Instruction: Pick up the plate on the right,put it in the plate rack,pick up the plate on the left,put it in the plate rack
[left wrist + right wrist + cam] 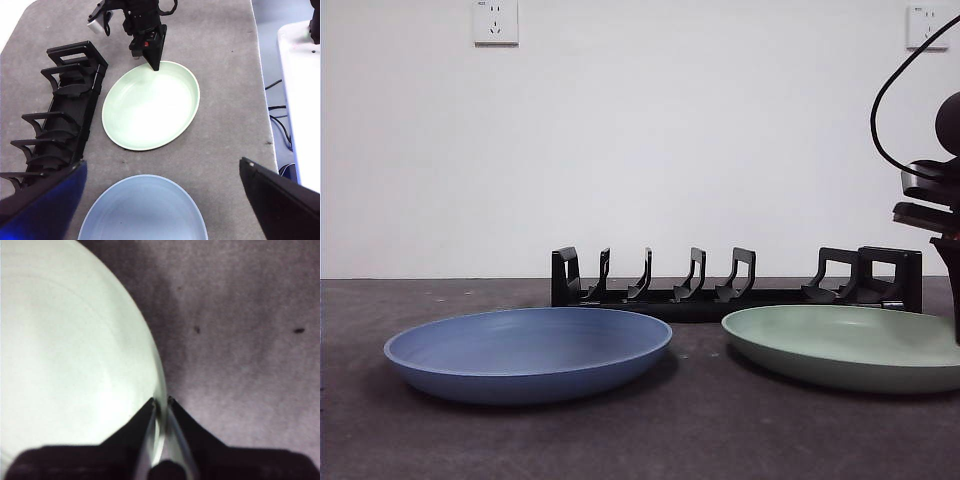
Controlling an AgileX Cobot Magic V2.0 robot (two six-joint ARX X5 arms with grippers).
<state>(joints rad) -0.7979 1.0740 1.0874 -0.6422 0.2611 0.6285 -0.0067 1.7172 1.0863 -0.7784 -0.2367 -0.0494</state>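
Note:
The green plate (840,345) (150,107) (65,350) lies flat on the table at the right, in front of the black plate rack (720,295) (60,115). My right gripper (161,401) (154,66) (956,325) reaches down at the plate's far right edge, its jaws shut on the rim, one inside and one outside. The blue plate (525,350) (142,210) rests flat at the left. High up at the left, my left gripper (162,165) hangs open and holds nothing. All the rack's slots are empty.
The grey table (225,75) ends at a straight edge beyond the rack. A white surface (300,100) and cables lie off the table past its edge. A white wall with sockets (495,22) stands behind.

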